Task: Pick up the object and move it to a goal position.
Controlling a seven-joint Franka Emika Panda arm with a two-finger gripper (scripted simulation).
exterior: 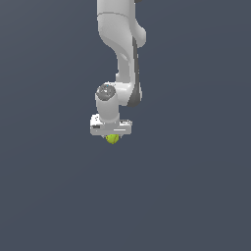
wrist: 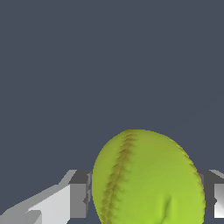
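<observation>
In the exterior view, the white arm reaches straight down and the gripper point(exterior: 112, 133) sits directly over the ball point(exterior: 112, 139), which peeks out just beneath the palm bar, between the jaws. Nothing else shows on the flat grey ground point(exterior: 196, 196) around the tool, and no goal marker is visible, so nothing appears to block a lift.

In the wrist view, the ball point(wrist: 148, 179) fills the space between the two fingers point(wrist: 78, 194), its reddish seams curving down both flanks. The jaws stand pressed against its sides, pinching it across the widest part. I judge it light, round and fairly firm, with a smooth skin that could roll or slip; a hold across the middle, as here, looks soundest.
</observation>
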